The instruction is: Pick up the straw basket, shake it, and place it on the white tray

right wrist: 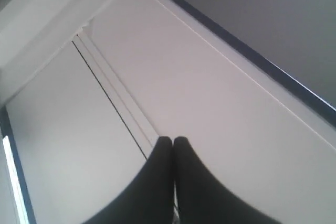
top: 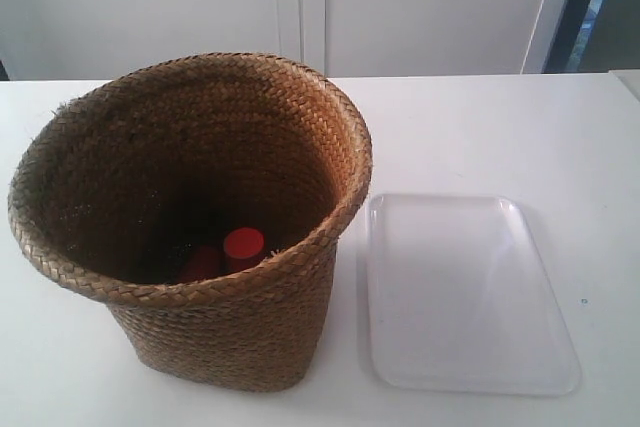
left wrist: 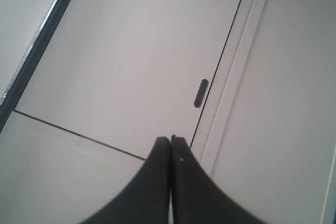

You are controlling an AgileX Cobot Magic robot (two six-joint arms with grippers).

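The straw basket (top: 190,217) stands upright on the white table at the exterior view's left, its dark inside holding two red cylinders (top: 243,245). Just to its right the white tray (top: 465,292) lies flat on the table, bare, its near corner close to the basket's side. No arm shows in the exterior view. My left gripper (left wrist: 171,140) is shut, its black fingers pressed together, facing white cabinet doors. My right gripper (right wrist: 173,140) is also shut with nothing between its fingers, facing white panels. Neither wrist view shows the basket or the tray.
White cabinet doors (top: 300,7) rise behind the table's far edge. A dark slot handle (left wrist: 200,93) sits on a door in the left wrist view. Bare tabletop (top: 470,127) stretches behind the tray.
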